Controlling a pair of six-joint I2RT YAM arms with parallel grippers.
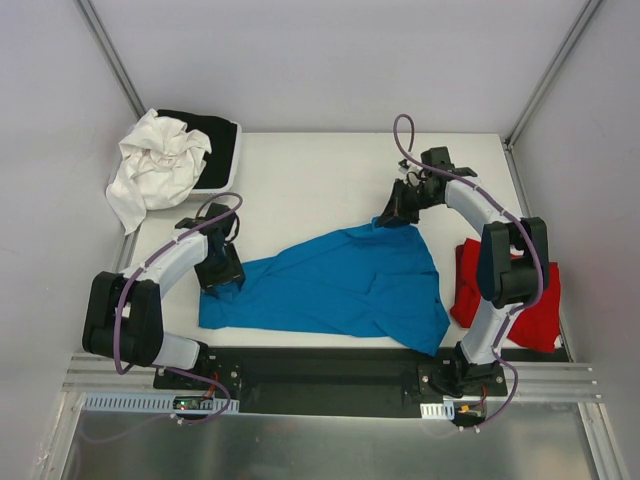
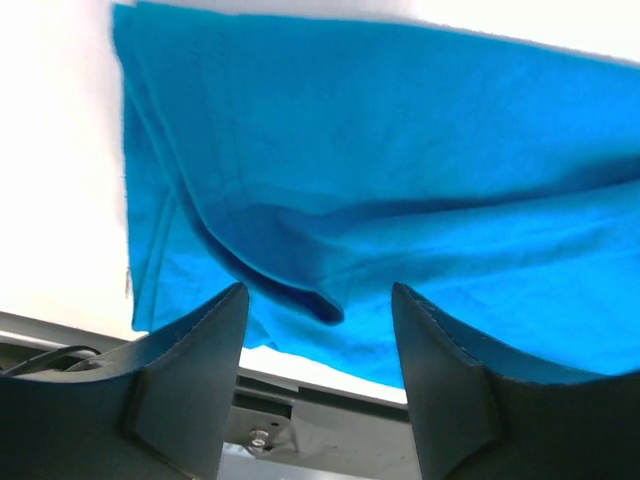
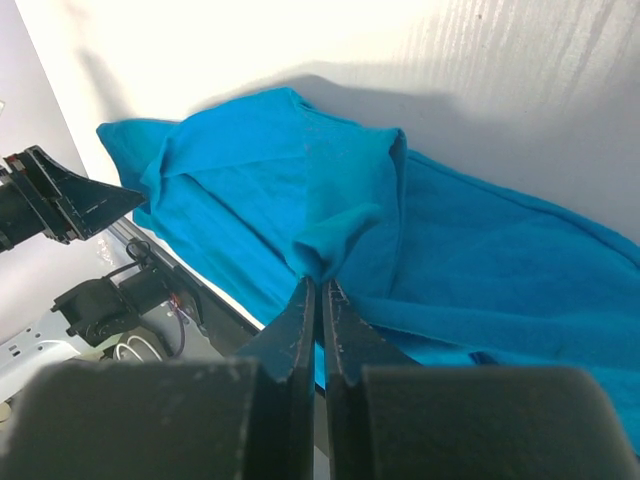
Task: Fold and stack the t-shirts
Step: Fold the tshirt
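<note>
Blue shirt (image 1: 340, 285), where is it? (K)

Spread but rumpled on the worktop (image 1: 310, 180), between the two tools. Red shirt (image 1: 520, 300) lies bunched on the outer side of the right arm, well behind its tool. (M)

Tool state? (K)

Right tool (image 3: 320, 285) is clenched on a pinched-up fold at the shirt's far edge. Left tool (image 2: 318, 295) has its jaws apart, with a rolled hem just ahead of them and nothing gripped. (M)

Handling? (K)

Judged light, limp cotton that sags and drags and holds no shape. Best taken at a hem or corner with both layers in the pinch, or one layer slips free. (M)

Obstructions? (K)

White cloth (image 1: 155, 165) and black cloth (image 1: 215, 135) are piled beyond the left tool, well apart from it. The red shirt's edge is near the blue shirt's corner; cannot tell if they touch, so a pull could snag it. (M)
</note>
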